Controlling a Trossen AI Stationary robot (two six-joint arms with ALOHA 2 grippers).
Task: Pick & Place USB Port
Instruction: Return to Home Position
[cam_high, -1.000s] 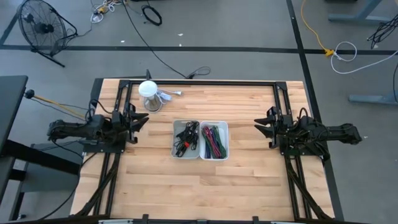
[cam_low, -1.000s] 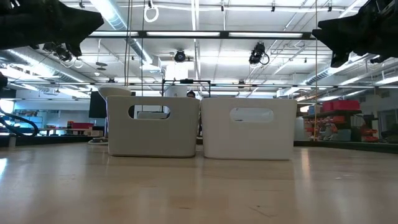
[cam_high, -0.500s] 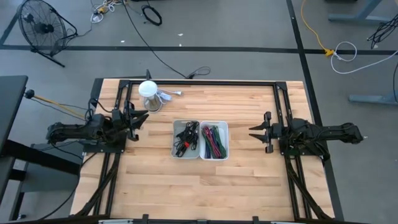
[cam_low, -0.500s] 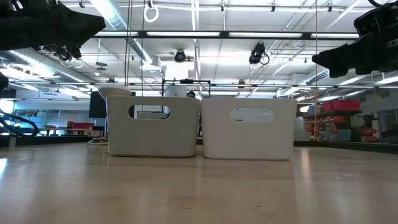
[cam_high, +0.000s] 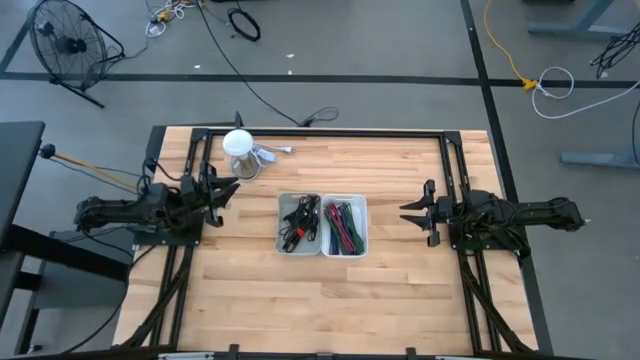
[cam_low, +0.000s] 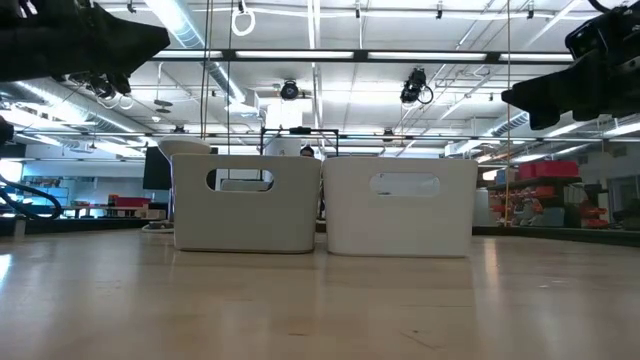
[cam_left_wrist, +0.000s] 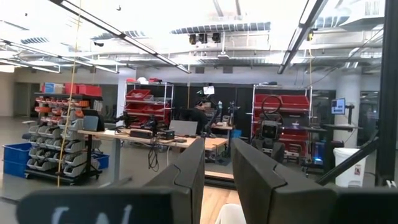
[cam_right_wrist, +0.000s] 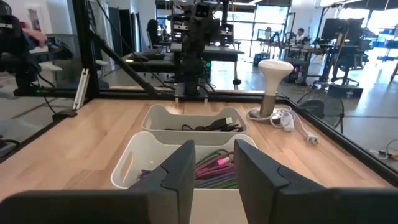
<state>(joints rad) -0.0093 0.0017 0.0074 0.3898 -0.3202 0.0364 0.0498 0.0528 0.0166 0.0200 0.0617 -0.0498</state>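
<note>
Charger cables (cam_high: 343, 228) in paired bins (cam_low: 400, 225) on wooden table (cam_high: 330, 300), grey floor (cam_high: 400, 50) around

Looking straight down on the whole bench (cam_high: 250, 290) from high up; looking level across it from low; sharing gray bin (cam_high: 281, 225), white bin (cam_high: 364, 225).

Robotics lab, workshop-style. Around the wooden table (cam_high: 330, 290): bare concrete floor with tape lines, floor fan (cam_high: 62, 42), loose yellow cable (cam_high: 508, 55). Beyond the table: racks of red parts bins (cam_left_wrist: 143, 94), workbench (cam_left_wrist: 146, 135) loaded with gear, exposed ceiling, strip lights (cam_low: 340, 55).
</note>
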